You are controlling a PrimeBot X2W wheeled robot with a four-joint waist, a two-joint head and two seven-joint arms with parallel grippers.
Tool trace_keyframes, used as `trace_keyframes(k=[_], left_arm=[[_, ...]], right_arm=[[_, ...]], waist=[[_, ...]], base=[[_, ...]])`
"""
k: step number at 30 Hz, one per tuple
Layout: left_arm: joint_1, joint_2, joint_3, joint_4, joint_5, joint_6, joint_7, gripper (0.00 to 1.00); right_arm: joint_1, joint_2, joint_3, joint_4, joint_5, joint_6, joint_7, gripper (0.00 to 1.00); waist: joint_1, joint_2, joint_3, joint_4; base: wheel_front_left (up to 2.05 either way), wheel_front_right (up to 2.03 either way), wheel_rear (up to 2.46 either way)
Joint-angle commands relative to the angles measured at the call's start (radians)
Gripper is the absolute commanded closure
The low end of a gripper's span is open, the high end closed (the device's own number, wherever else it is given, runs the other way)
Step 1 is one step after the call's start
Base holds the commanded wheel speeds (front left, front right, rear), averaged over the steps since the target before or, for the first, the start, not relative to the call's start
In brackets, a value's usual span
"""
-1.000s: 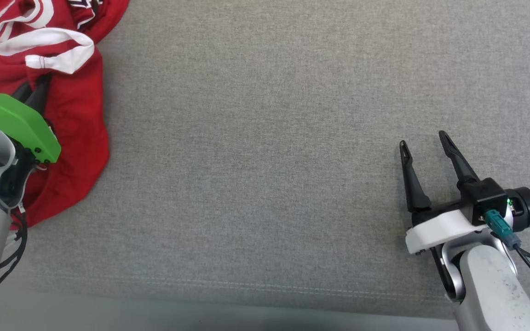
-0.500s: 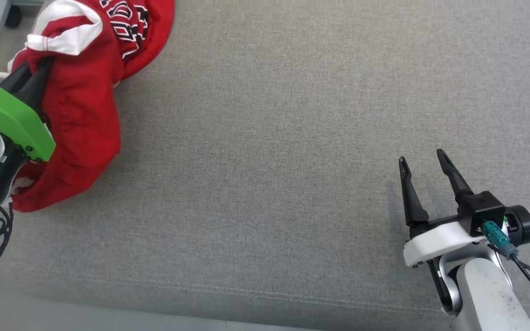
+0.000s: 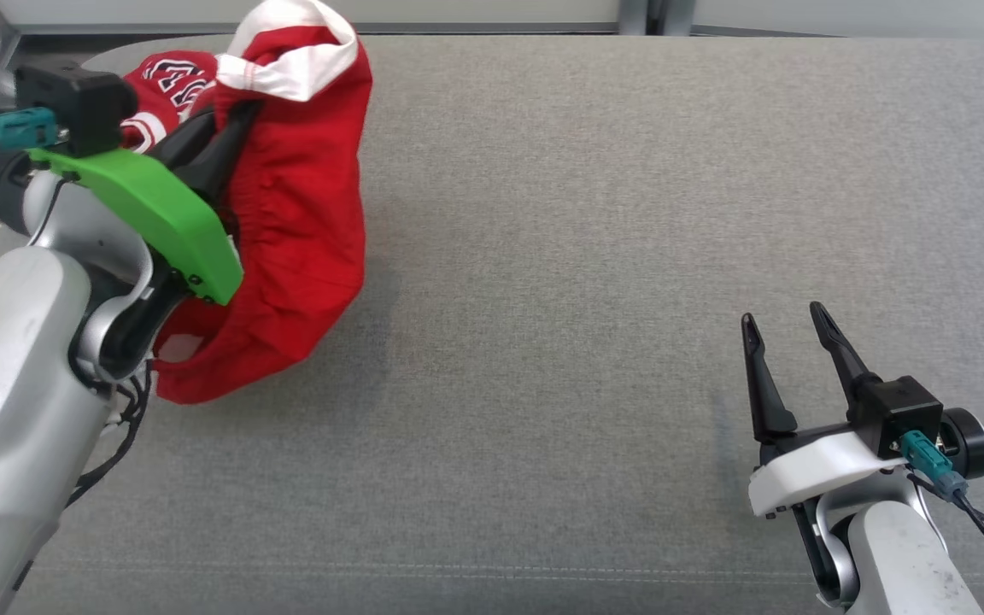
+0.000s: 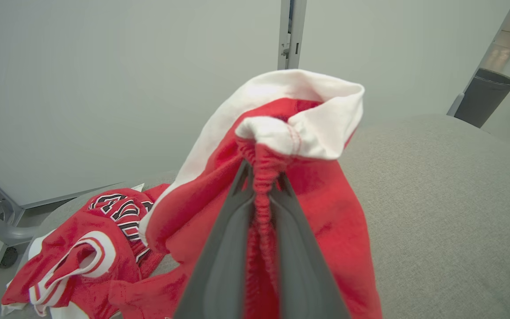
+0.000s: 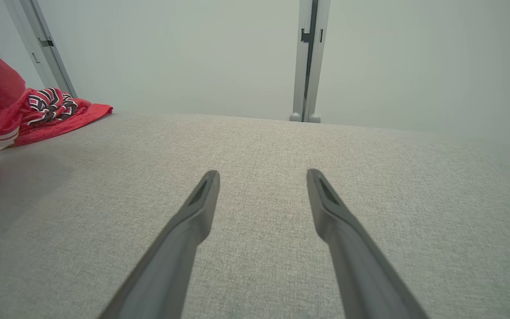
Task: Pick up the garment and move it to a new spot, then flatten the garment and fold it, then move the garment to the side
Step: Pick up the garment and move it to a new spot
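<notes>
My left claw (image 3: 231,120) is clamped shut on the garment (image 3: 304,213), above the far left corner of the grey fabric-covered worktop (image 3: 586,256). In the left wrist view the two dark fingers (image 4: 224,248) press together on a gathered red seam of the garment (image 4: 334,221), just below a folded white panel (image 4: 321,119) that stands up past the fingertips. A green cover (image 3: 150,213) sits on that wrist.

From the claw, a long fold of red cloth hangs toward the near side of the worktop, ending in a rounded hem (image 3: 227,376). I cannot tell whether the hem touches the surface. The rest of the garment lies bunched at the far left edge, showing black letters outlined in white (image 4: 122,212) and red-and-white striped trim (image 4: 78,257).

The middle of the worktop is plain grey fabric.

Near the front right corner, my right claw (image 3: 782,314) is spread wide with nothing between its fingers, well apart from the garment. In the right wrist view the right claw (image 5: 261,173) points across the worktop toward a pale wall, with the garment (image 5: 51,110) at the far left.
</notes>
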Motion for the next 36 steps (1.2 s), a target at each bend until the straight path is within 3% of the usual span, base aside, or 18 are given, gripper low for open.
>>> trace_keyframes(k=[1, 8, 18, 23, 28, 36], left_arm=[[-0.023, -0.018, -0.009, 0.000, 0.003, 0.002, 0.003, 1.00], [-0.088, -0.126, -0.053, 0.025, 0.006, -0.013, -0.007, 1.00], [-0.178, -0.367, -0.112, 0.119, 0.002, -0.022, -0.082, 1.00], [-0.196, -0.451, -0.142, 0.187, -0.007, -0.026, -0.120, 1.00], [-0.209, -0.487, -0.186, 0.245, -0.029, -0.028, -0.155, 1.00], [-0.226, -0.491, -0.245, 0.353, -0.065, -0.002, -0.196, 1.00]], right_arm=[[0.009, -0.002, 0.004, 0.000, 0.010, 0.000, -0.004, 0.00], [0.002, -0.002, 0.031, 0.002, 0.042, 0.000, -0.004, 0.00], [-0.007, -0.002, 0.065, 0.010, 0.060, 0.000, -0.004, 0.00], [-0.022, -0.002, 0.093, 0.013, 0.066, 0.000, -0.004, 0.00], [-0.034, -0.002, 0.135, 0.021, 0.076, 0.000, -0.004, 0.00], [-0.058, -0.002, 0.161, 0.017, 0.100, 0.000, -0.004, 0.00]], waist=[[0.0000, 0.0000, -0.032, -0.054], [0.0000, 0.0000, -0.042, -0.143], [0.0000, 0.0000, -0.037, -0.229], [0.0000, 0.0000, -0.025, -0.270], [0.0000, 0.0000, -0.005, -0.315], [0.0000, 0.0000, 0.046, -0.363]], base=[[0.00, 0.00, 0.00], [0.00, 0.00, 0.00], [0.00, 0.00, 0.00], [0.00, 0.00, 0.00], [0.00, 0.00, 0.00], [0.00, 0.00, 0.00]])
